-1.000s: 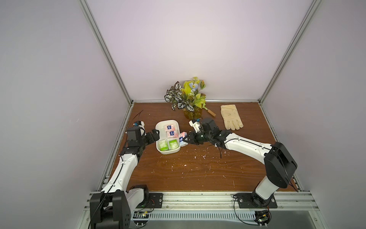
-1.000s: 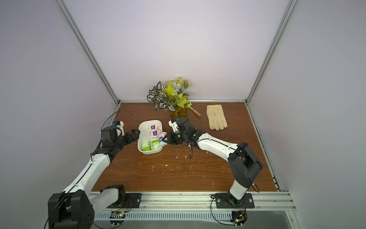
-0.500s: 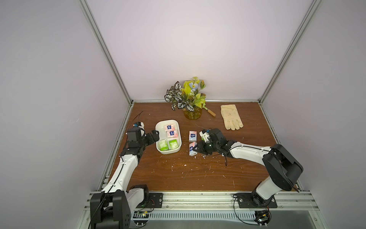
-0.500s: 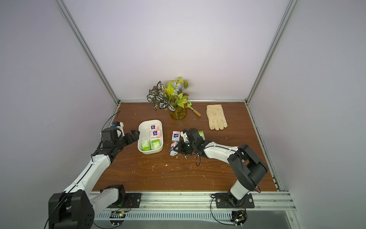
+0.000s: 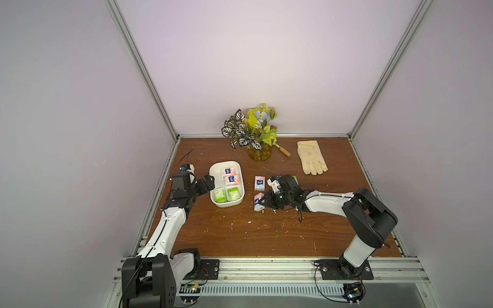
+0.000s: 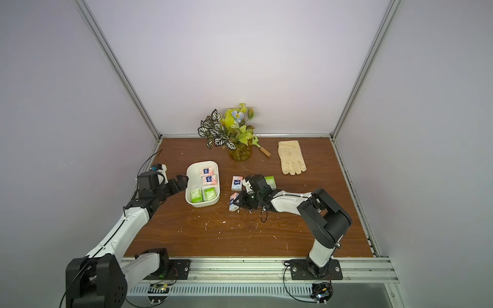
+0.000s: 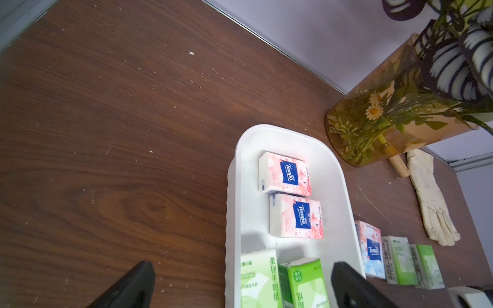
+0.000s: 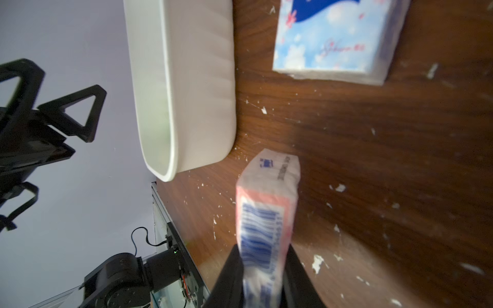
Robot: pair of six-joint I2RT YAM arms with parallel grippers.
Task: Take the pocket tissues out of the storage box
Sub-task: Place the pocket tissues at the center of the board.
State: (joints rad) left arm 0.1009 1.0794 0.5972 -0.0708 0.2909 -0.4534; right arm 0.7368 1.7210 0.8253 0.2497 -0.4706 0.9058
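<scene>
The right gripper [image 5: 262, 204] is clenched on a pink packet [image 8: 266, 213] of pocket tissues. It pinches the packet by one end, low over the table [image 5: 240, 234] and near the storage box [image 5: 214, 173] (whether the far end touches the wood I cannot tell). Inside the box lie two pink packets [image 7: 285, 173] and two green packets [image 7: 304, 282]. Out on the table lie a blue-labelled packet [image 5: 259, 183] and two further green packs [image 7: 400, 261]. The left gripper [image 5: 209, 182] hangs released, jaws wide, beside the box's left rim.
</scene>
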